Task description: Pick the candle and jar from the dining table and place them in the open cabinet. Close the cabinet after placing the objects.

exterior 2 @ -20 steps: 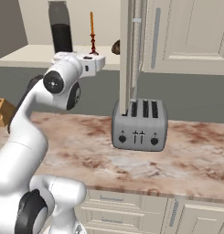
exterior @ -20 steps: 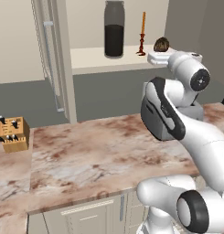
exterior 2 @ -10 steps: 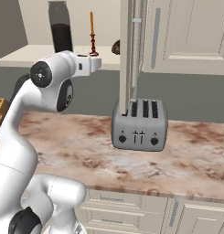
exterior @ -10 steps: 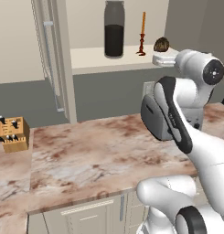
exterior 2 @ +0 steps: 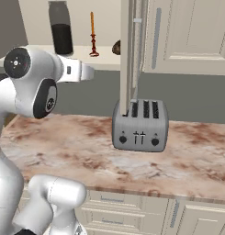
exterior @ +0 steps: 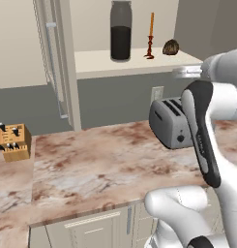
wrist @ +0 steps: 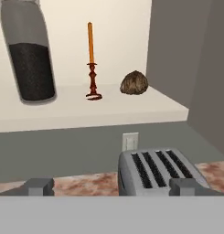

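The dark grey jar [exterior: 121, 31] with black contents stands upright on the pale shelf of the open cabinet [exterior: 134, 63]. The thin orange candle [exterior: 150, 36] on its dark red-brown holder stands just to the jar's right. In the hand view the jar [wrist: 29, 55] is at the upper left and the candle [wrist: 91, 61] is beside it. My gripper [wrist: 112, 186] is open and empty, with its tips wide apart. It hangs in front of and below the shelf edge, above the toaster. The same gripper [exterior 2: 92, 72] points toward the cabinet from the left.
A brown round object [exterior: 170, 47] lies on the shelf right of the candle. A silver toaster [exterior: 170, 123] stands on the marble counter [exterior: 91, 160] below the shelf. A knife block [exterior: 13, 142] sits far left. The open cabinet doors [exterior: 54, 63] [exterior 2: 128, 50] flank the shelf.
The hand has drawn back from the shelf edge near the brown object and dropped lower. The arm has swung aside and uncovered the toaster. The jaws stay open.
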